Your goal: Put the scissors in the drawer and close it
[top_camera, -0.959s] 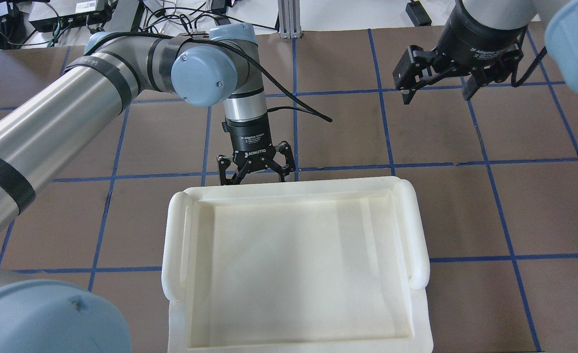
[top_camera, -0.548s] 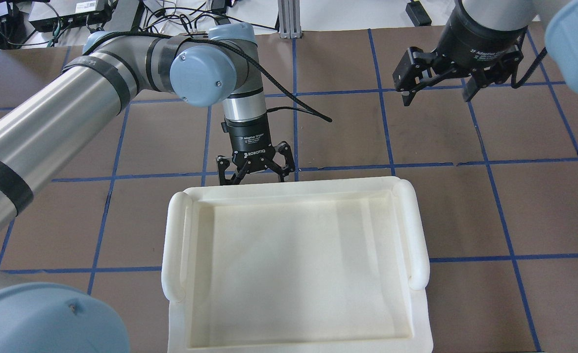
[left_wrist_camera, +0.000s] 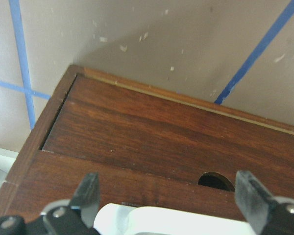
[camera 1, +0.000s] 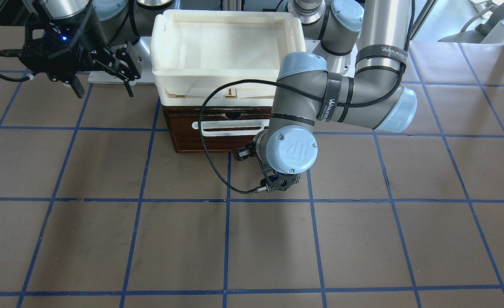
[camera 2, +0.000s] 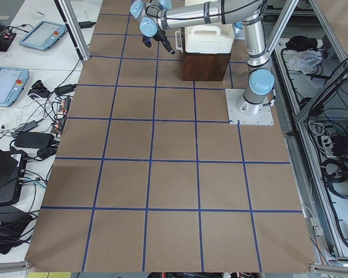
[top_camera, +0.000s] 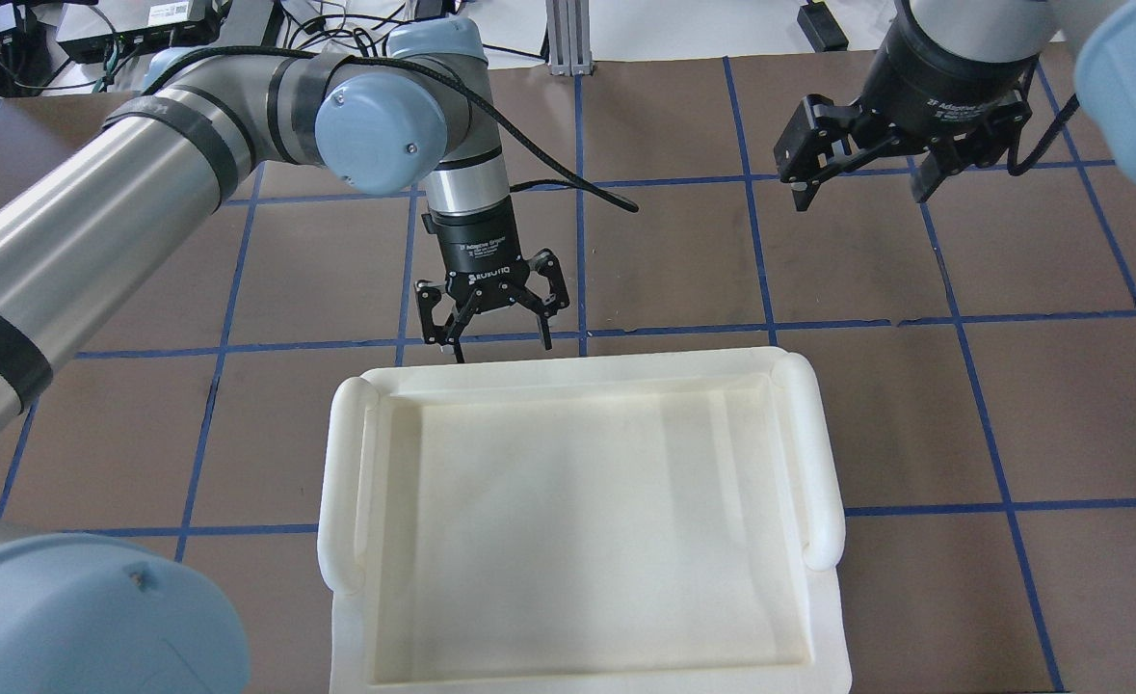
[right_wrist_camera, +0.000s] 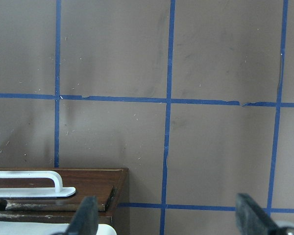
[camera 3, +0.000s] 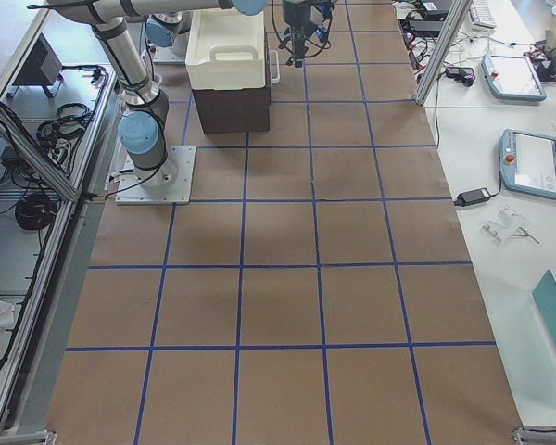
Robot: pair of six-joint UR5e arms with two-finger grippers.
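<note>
The drawer (camera 1: 217, 139) has a dark brown front and a white bar handle (camera 1: 228, 126); it sits flush in its wooden cabinet under the white trays. My left gripper (top_camera: 502, 349) is open and empty, just in front of the drawer front. In the left wrist view the left gripper (left_wrist_camera: 169, 200) faces the brown front (left_wrist_camera: 152, 132), with the handle (left_wrist_camera: 186, 223) between its fingers at the bottom edge. My right gripper (top_camera: 863, 198) is open and empty, hovering over the table to the drawer's side. No scissors show in any view.
Stacked white plastic trays (top_camera: 577, 371) sit on top of the cabinet and hide it from above. They also show in the front-facing view (camera 1: 226, 15). Brown table paper with blue tape lines (camera 1: 226, 239) surrounds the cabinet.
My left gripper has drawn back from the drawer front, away from the tray edge and slightly left, still open. The right arm has barely moved.
</note>
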